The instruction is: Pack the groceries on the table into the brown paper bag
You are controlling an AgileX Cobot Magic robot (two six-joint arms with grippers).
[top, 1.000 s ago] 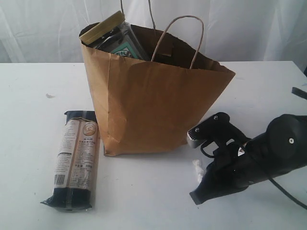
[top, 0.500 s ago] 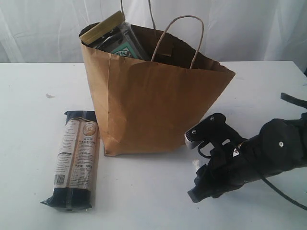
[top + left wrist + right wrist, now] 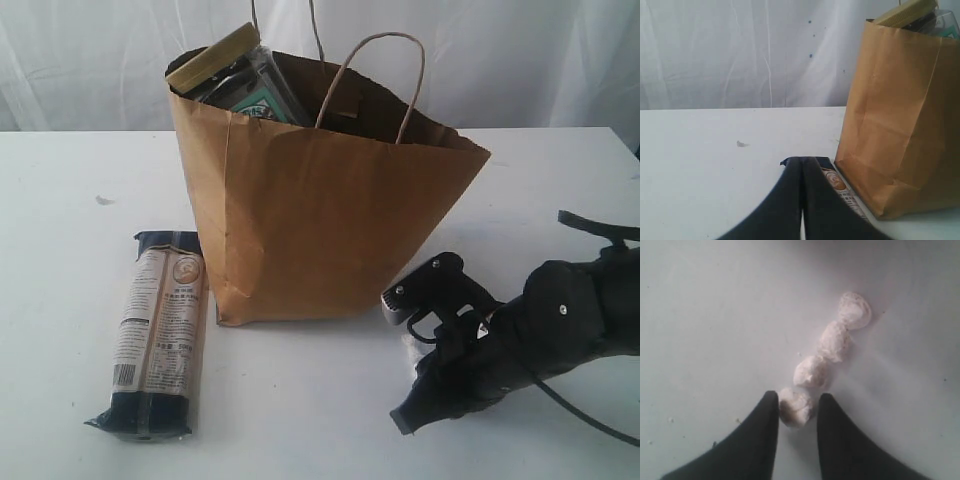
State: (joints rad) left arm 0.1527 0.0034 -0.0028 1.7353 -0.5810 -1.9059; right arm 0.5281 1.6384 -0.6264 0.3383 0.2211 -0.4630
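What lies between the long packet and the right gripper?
Only bare white table, seen in the exterior view; the paper bag stands behind that stretch.

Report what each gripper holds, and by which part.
Left gripper: shut, nothing held. Right gripper: its jaws flank the end lump of a white four-lump string; an actual grip cannot be told.

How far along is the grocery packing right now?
Done: a tan-lidded jar pokes out of the brown paper bag. In hand: the right gripper straddles the end of a string of white lumps; grip unclear. Remaining: the long packet lies on the table beside the bag.
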